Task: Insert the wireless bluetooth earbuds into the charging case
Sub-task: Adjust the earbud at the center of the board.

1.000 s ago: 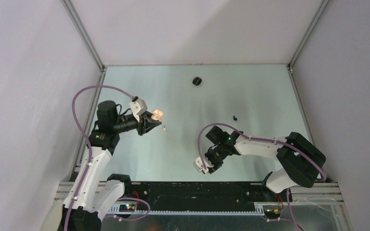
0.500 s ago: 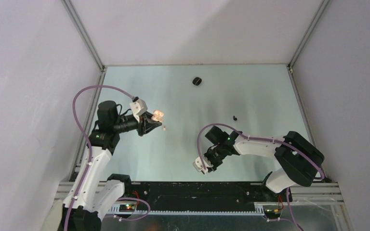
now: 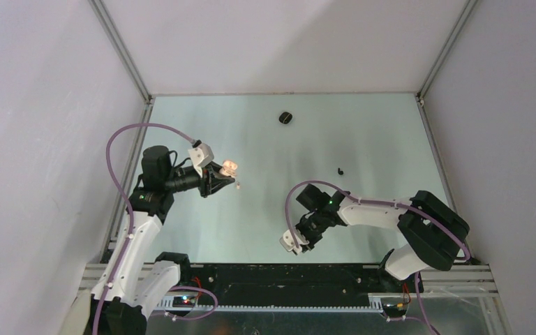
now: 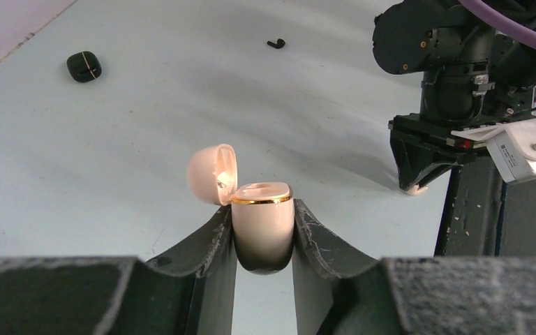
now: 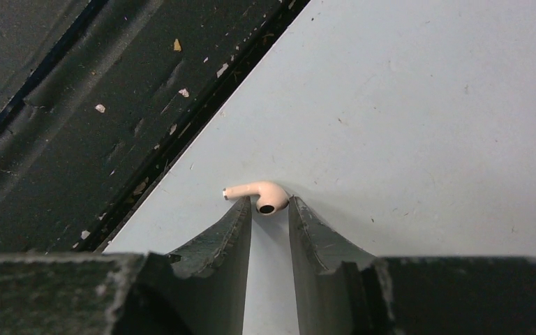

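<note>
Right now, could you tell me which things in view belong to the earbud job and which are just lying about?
Belong to the job:
- beige charging case, lid open, clamped in the left gripper
- beige earbud, pinched by the right gripper

Just lying about:
- black earbud and shut black case, lying apart, untouched
- crumbs on the black rail

The pale table (image 3: 363,132) carried a closed black case (image 3: 285,117) near its far edge, a black earbud (image 3: 340,170) to its right, and a pale earbud (image 5: 262,197) by the near edge.
</note>
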Controlling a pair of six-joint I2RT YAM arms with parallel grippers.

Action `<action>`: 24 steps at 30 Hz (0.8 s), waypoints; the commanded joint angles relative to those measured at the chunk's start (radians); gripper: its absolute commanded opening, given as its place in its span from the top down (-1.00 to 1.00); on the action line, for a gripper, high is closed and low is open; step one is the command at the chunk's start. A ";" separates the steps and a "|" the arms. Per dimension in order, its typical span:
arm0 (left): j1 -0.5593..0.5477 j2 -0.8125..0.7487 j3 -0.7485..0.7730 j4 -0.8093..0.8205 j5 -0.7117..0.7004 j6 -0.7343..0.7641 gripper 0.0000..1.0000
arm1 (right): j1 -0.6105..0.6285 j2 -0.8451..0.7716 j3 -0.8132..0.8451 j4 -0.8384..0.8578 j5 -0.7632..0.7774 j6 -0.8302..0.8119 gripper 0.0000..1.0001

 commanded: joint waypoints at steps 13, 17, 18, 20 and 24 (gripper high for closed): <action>-0.006 0.014 -0.006 0.139 0.000 -0.099 1.00 | 0.001 -0.061 0.031 0.038 0.071 0.106 0.71; -0.066 0.023 -0.019 0.263 -0.107 -0.188 1.00 | -0.034 -0.133 0.108 0.044 0.222 0.227 0.75; -0.094 0.031 -0.008 0.271 -0.148 -0.190 1.00 | -0.042 -0.146 0.120 0.046 0.242 0.242 0.75; -0.135 0.059 0.030 0.261 -0.182 -0.188 1.00 | -0.061 -0.181 0.163 0.061 0.315 0.304 0.76; -0.204 0.131 0.122 0.207 -0.222 -0.169 1.00 | -0.104 -0.242 0.234 0.088 0.466 0.389 0.76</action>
